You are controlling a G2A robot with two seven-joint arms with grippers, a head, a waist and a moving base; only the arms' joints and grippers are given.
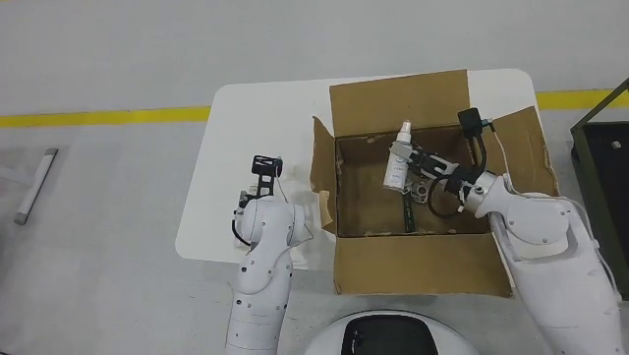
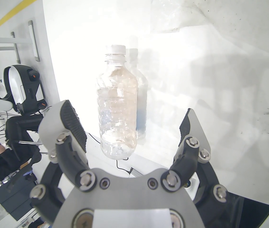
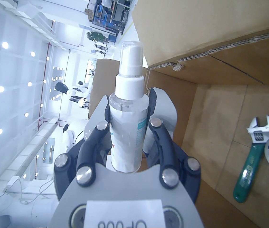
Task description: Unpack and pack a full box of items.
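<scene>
Your right jaws clamp the spray bottle mid-body over the box: probably light and slick, so stay off the pump. Left jaws gape by 1 crushable-looking water bottle on the counter.

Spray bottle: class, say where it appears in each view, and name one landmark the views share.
Top view: spray bottle held by the right gripper over the open cardboard box.
Left wrist view: another item instead, a clear water bottle.
Right wrist view: spray bottle clamped between that gripper's fingers.
Shared landmark: the cardboard box, top and right wrist views.
</scene>
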